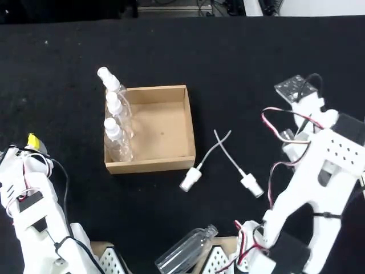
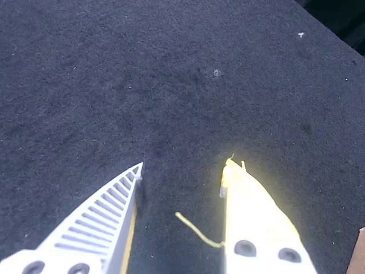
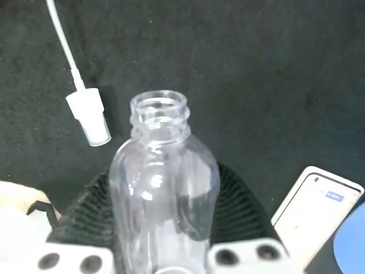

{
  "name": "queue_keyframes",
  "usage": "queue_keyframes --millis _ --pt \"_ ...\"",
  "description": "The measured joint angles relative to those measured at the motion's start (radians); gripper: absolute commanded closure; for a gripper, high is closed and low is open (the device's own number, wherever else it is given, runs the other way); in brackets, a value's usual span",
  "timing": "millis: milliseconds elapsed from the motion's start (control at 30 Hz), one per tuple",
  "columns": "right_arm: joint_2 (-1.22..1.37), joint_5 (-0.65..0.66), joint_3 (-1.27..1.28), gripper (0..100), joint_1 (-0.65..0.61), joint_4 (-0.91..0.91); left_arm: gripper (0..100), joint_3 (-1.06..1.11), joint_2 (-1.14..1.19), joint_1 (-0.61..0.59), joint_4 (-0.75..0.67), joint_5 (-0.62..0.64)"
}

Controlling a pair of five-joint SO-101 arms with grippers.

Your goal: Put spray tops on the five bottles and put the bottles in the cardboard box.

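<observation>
A cardboard box [image 1: 171,162] sits left of centre, with three capped bottles [image 1: 117,123] standing along its left wall. Two loose spray tops lie right of the box, one [image 1: 191,178] near its front right corner and another [image 1: 251,184] farther right. My right gripper [image 3: 162,194] is shut on an uncapped clear bottle [image 3: 162,171], and another lies at the front edge of the table [image 1: 185,251]. One spray top [image 3: 88,117] lies just left of the held bottle's neck. My left gripper [image 2: 183,168] is open over bare black cloth, at the left side of the table [image 1: 31,145].
The white right arm [image 1: 319,171] stretches down the right side of the table. A white phone-like slab [image 3: 316,208] and a blue object [image 3: 351,251] lie beside my right gripper. Black cloth [image 1: 256,68] stretches open behind the box.
</observation>
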Motion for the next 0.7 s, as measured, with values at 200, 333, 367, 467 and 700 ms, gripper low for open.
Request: queue_keyframes --millis 200,333,367,467,700 --pt "-0.109 -0.002 0.066 98.8 -0.038 0.0 80 0.0 0.0 0.0 0.0 0.0" --pt "-0.16 -0.002 0.095 98.8 -0.048 0.0 80 0.0 0.0 0.0 0.0 0.0" --pt "-0.167 -0.002 0.1 98.8 -0.048 0.0 80 0.0 0.0 0.0 0.0 0.0" --pt "-0.173 -0.002 0.101 98.8 -0.048 0.0 80 0.0 0.0 0.0 0.0 0.0" --pt "-0.173 -0.002 0.101 98.8 -0.048 0.0 80 0.0 0.0 0.0 0.0 0.0"
